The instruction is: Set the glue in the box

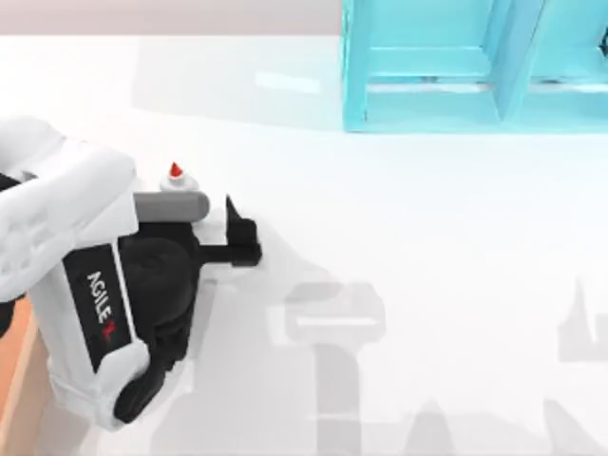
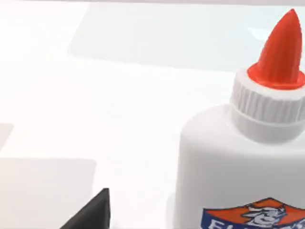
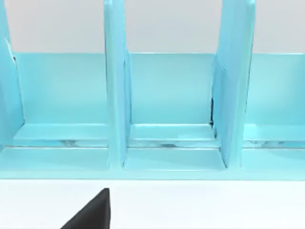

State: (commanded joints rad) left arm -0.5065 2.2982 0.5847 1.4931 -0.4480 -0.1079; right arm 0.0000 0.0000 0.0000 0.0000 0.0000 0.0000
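Left arm (image 1: 85, 285) reaches over the left side of the white table (image 1: 427, 237). Left gripper (image 1: 204, 204) sits low at the glue (image 1: 177, 178), fingers spread apart, one black finger (image 1: 237, 233) on the bottle's right; nothing clamped. Glue stands upright on the table, far-left area, red cap (image 2: 280, 52) up, label (image 2: 255, 217) facing the left wrist camera. Tan box (image 1: 11, 375) edge pokes out at the near-left, under the arm, apart from the glue. Turquoise shelf unit (image 1: 475, 66) far right. Right gripper: one dark fingertip (image 3: 90, 212) seen facing the shelf; jaw state can't tell.
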